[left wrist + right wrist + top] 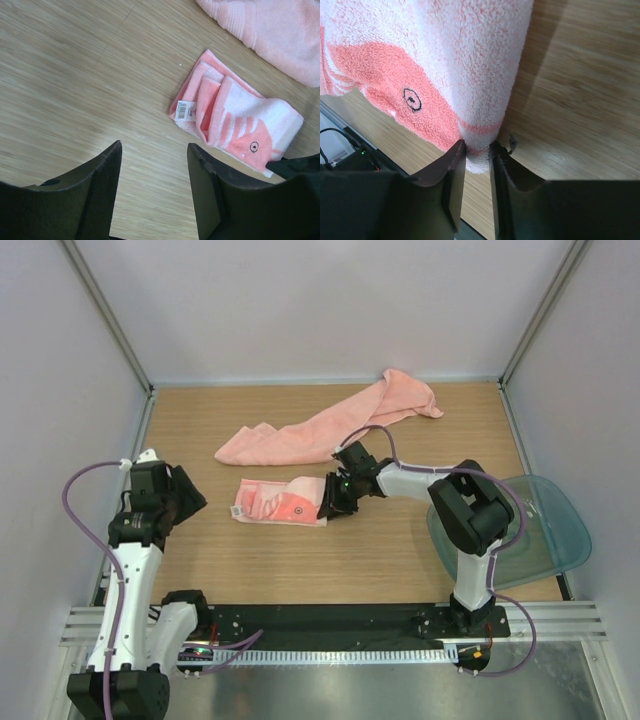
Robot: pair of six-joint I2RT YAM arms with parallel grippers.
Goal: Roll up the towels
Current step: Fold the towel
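Towels lay on the wooden bench (300, 570): the smaller striped towel (280, 502) sat folded near the middle, and the long plain towel (330, 425) stretched behind it, running from the centre-left up toward the far right corner, where its end was bunched. The two were apart, with a strip of bare wood between them.

The striped towel showed salmon and whitish bands, a small round dark mark on a salmon patch, and a white barcode label (185, 110) at its left end. Its right end was pinched by the right gripper (333, 502); the right wrist view showed the jaws clenched on a narrow fold of the towel's edge, cloth filling the slim gap between them and the rest of the towel rising away from it.

The left gripper (178, 497) was well to the left of the striped towel, near the bench's left edge. In the left wrist view its jaws stood released, parted with only bare wood between them, and the striped towel lay beyond them, not touched.

A translucent teal-grey tray (555, 530) rested at the right edge of the bench, partly behind the right arm, away from both towels.
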